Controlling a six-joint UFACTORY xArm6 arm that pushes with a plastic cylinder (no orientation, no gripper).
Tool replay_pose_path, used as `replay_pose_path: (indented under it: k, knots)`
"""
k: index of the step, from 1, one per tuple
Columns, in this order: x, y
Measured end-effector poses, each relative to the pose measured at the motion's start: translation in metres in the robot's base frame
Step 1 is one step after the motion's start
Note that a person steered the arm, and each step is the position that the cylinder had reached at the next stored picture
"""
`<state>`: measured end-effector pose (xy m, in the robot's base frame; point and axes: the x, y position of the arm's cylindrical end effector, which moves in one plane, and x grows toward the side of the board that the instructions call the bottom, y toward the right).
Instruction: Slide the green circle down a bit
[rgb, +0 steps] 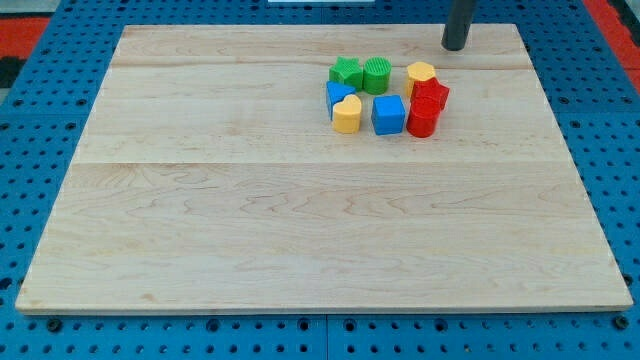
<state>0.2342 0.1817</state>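
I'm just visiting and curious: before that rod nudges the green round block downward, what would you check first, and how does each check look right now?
1. My tip in view: ok, near the view's top, up and right of the cluster.
2. Green circle found: ok, beside the green star.
3. Tip above the circle, ready to push down: not ok, it sits off to the right.
4. Path below the circle free: not ok, the blue cube and yellow heart lie just below.
5. Board room further down: ok.
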Motion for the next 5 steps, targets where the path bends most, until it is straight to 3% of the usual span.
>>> replay_pose_path:
  k: [5]
  knots:
    - [0.0031,0.003]
